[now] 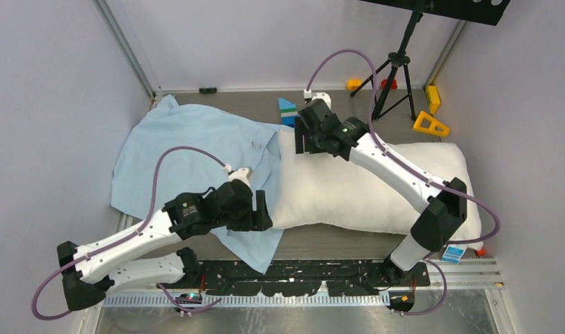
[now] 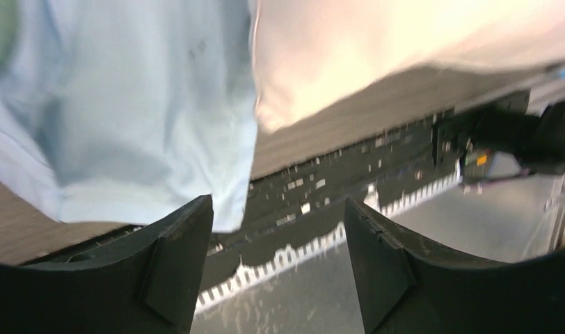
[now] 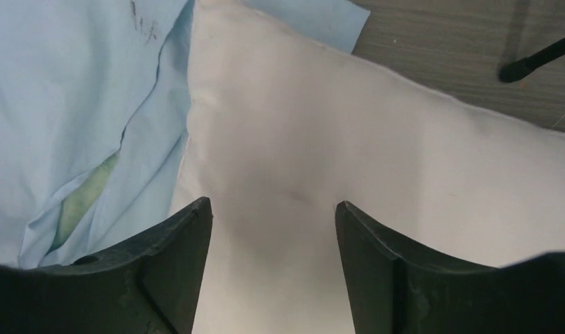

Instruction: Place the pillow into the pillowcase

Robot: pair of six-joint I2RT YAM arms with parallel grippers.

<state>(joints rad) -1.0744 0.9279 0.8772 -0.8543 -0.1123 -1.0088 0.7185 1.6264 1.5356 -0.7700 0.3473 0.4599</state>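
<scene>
The white pillow [image 1: 363,188] lies lengthwise across the right half of the table. Its left end meets the right edge of the light-blue pillowcase [image 1: 189,153], which is spread wrinkled to the left. My left gripper [image 1: 262,211] hovers at the near left corner of the pillow, open, with nothing between its fingers [image 2: 186,236]. The pillowcase [image 2: 126,104] and pillow [image 2: 377,42] lie beyond them. My right gripper [image 1: 300,136] stands open above the pillow's far left corner [image 3: 349,139]. Beside that corner the pillowcase [image 3: 71,104] gapes, showing a mint-green inner face [image 3: 81,198].
A black tripod [image 1: 398,62] stands at the back right, with yellow blocks [image 1: 431,124] beside it. A blue-green toy block [image 1: 287,111] sits just behind the right gripper. A black rail [image 1: 314,275] runs along the near table edge, and a small blue box [image 1: 454,254] lies near the right arm's base.
</scene>
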